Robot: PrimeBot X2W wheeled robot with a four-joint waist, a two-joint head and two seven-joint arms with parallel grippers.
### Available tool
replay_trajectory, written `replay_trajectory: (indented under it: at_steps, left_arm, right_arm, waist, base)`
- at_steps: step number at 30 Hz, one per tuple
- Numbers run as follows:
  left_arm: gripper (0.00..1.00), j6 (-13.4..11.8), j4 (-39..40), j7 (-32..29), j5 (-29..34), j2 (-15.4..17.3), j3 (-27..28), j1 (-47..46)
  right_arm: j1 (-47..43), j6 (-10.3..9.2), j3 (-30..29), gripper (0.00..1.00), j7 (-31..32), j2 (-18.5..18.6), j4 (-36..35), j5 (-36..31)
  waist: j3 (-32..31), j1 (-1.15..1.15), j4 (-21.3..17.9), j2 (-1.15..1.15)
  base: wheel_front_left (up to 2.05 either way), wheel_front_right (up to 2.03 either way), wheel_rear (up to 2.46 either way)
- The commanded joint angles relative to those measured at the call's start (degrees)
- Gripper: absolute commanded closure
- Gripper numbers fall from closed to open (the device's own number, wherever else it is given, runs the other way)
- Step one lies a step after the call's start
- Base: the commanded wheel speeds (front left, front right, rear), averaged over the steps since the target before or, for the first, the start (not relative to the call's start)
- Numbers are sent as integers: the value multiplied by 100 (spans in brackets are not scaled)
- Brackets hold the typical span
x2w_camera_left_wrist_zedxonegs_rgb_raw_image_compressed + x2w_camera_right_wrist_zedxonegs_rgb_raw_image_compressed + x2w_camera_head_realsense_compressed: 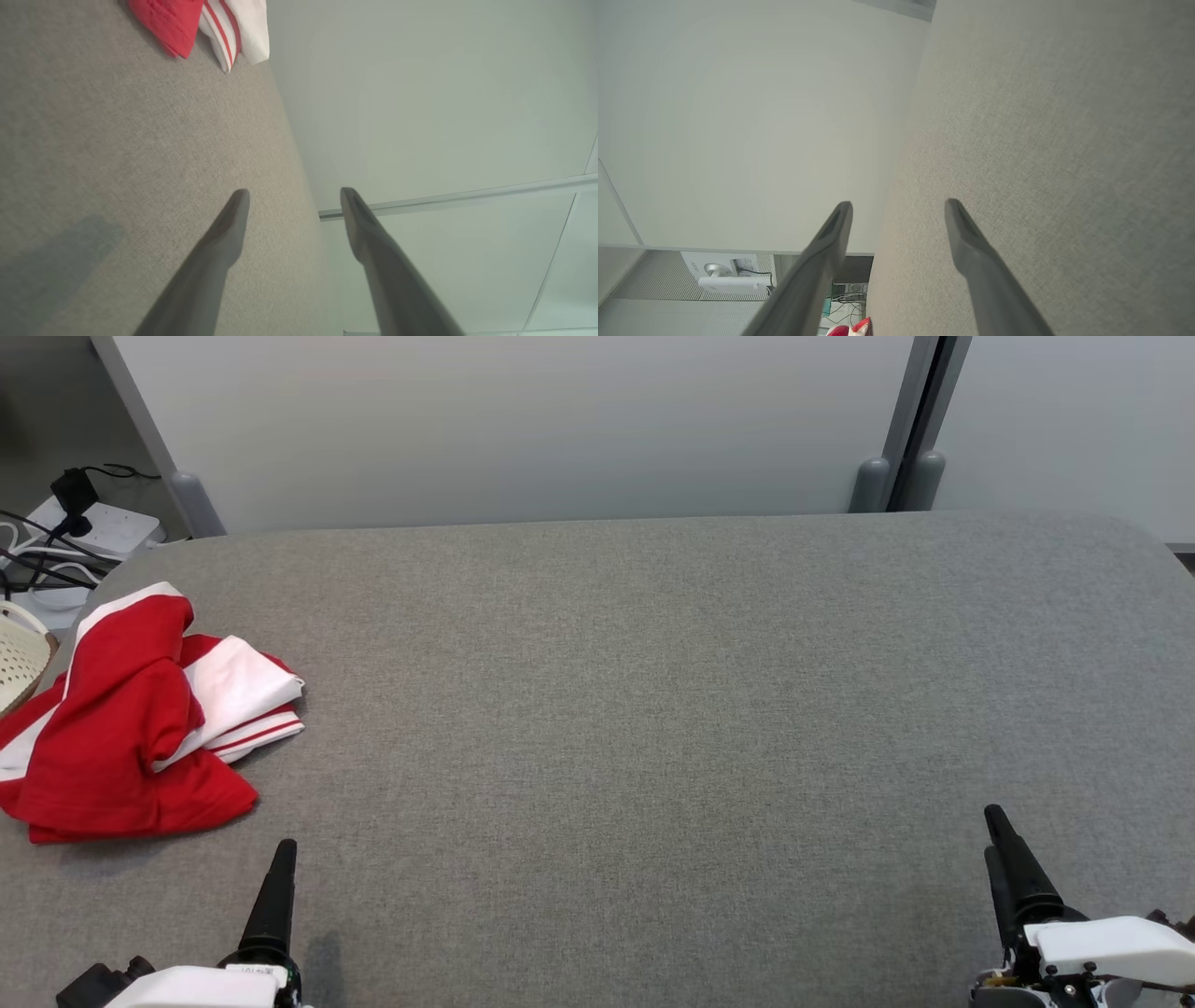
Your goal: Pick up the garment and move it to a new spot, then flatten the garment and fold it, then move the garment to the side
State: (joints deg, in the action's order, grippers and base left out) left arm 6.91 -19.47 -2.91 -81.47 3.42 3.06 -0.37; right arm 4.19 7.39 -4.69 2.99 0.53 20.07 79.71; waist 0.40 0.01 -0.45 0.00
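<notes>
A crumpled red and white garment (140, 709) lies in a heap at the left edge of the grey table (653, 709). My left gripper (280, 887) hovers near the table's front edge, just below and to the right of the heap, apart from it. In the left wrist view that gripper (294, 196) stands open with nothing between its fingers, and the garment (205, 23) shows at the top. Over at the lower right my right gripper (1004, 854) is far from the cloth; in the right wrist view it (899, 205) is open and empty, with a scrap of the garment (852, 329) at the bottom edge.
A pale perforated basket (19, 658) sits off the table's left edge beside the garment. A power strip with dark cables (75, 532) lies on the floor behind it. A light partition wall (560, 420) runs along the far side of the table.
</notes>
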Motion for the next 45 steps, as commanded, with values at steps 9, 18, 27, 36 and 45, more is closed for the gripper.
replay_trajectory:
  at_steps: [9,18,27,36,45]
  left_arm:
    - [0,19,306,189,661,237,13,-347]
    - [0,23,375,325,1117,323,-10,-394]
    - [0,26,340,478,1642,429,-38,-461]
    - [0,30,272,631,2175,532,-75,-535]
    - [0,34,198,802,2885,663,-131,-637]
  right_arm:
    - [361,3,210,0,-218,104,-266,-753]
    - [442,4,342,0,-352,115,-304,-1257]
    - [569,5,494,0,-503,127,-294,-1858]
    - [706,5,570,0,-654,140,-218,-2479]
    - [855,6,570,0,-823,154,-141,-3204]
  waist:
    - [4,-1,-24,0]
    - [3,-1,-45,0]
    - [2,-1,-85,0]
    - [14,-1,-137,0]
    - [13,-1,-219,0]
  base:
    - [0,0,0]
    - [0,0,0]
    - [0,0,0]
    - [0,0,0]
    - [0,0,0]
